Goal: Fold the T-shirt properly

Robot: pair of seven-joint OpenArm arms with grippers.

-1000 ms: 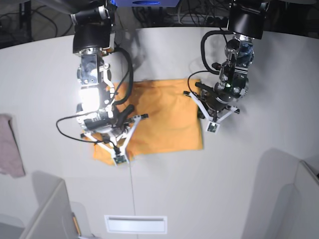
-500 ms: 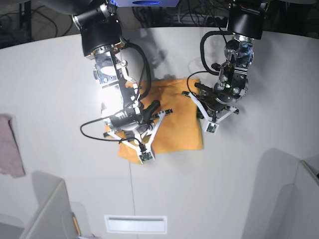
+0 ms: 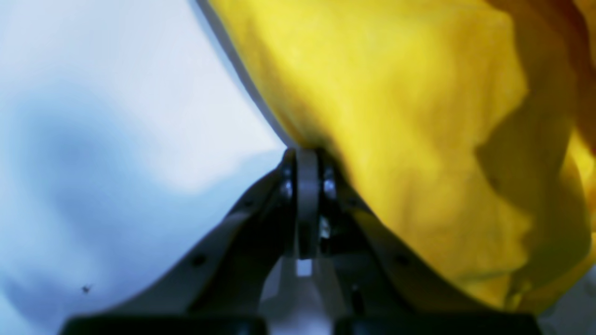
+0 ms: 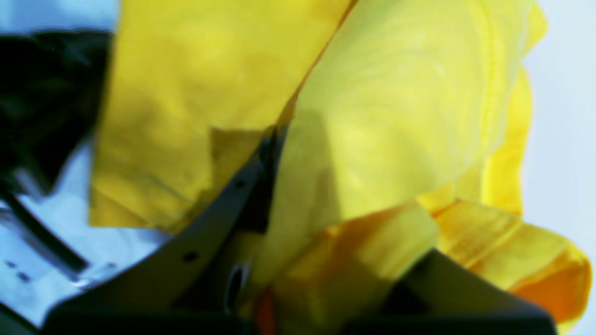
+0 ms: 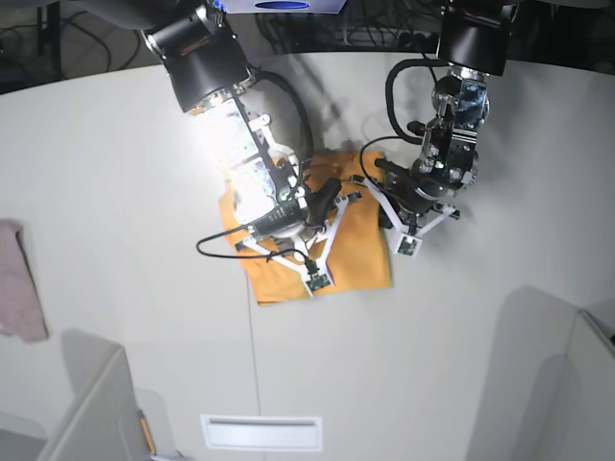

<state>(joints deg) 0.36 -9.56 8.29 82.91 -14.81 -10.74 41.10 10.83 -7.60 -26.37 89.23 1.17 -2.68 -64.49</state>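
The orange-yellow T-shirt [image 5: 360, 250] lies bunched in the middle of the white table [image 5: 115, 173], partly under my right arm. My right gripper [image 5: 334, 195] is shut on a fold of the T-shirt [image 4: 400, 116], and the cloth drapes over its fingers [image 4: 223, 200] in the right wrist view. My left gripper [image 5: 377, 171] is shut and empty at the shirt's right edge. In the left wrist view its fingertips [image 3: 305, 160] are pressed together right at the edge of the T-shirt [image 3: 396, 116]. No black line marks show.
A small pinkish cloth [image 5: 17, 283] lies at the table's left edge. Grey partitions stand at the front left [image 5: 96, 403] and front right [image 5: 577, 384]. A white slot plate [image 5: 261, 432] sits at the front centre. Cables hang behind the table.
My right arm has swung to the right, carrying the shirt's left side over the rest, so the spread cloth is much narrower. The left arm has not moved.
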